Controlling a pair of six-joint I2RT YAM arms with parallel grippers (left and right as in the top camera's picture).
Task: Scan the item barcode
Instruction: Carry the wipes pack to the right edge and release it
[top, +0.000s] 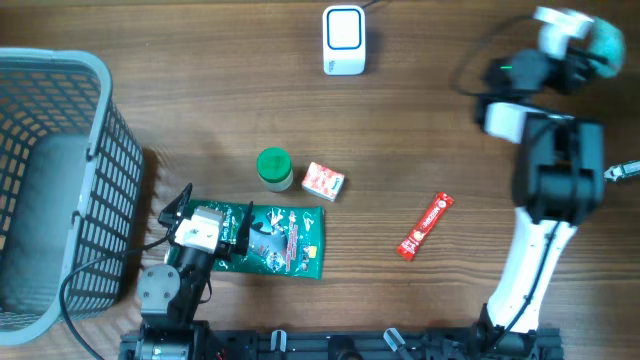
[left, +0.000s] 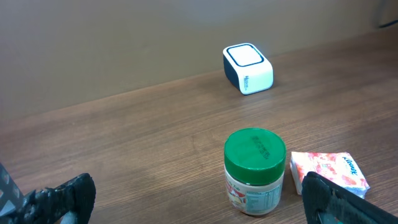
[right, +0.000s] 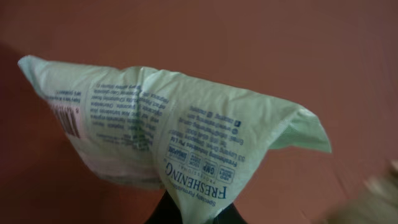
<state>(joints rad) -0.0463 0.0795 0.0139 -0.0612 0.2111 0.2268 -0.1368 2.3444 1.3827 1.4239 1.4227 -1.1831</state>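
Right end effector (right: 193, 214) pinches floppy pouch (right: 174, 137); curled barcode (right: 71, 121) may misread at scanner (top: 343, 40). Left end effector (left: 199, 202) released.

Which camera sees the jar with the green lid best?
The left wrist view: the jar is close, showing its green lid and label from the side. The overhead view shows the jar small, mostly lid, from above. The right wrist view misses it; a pale green packet fills that picture.
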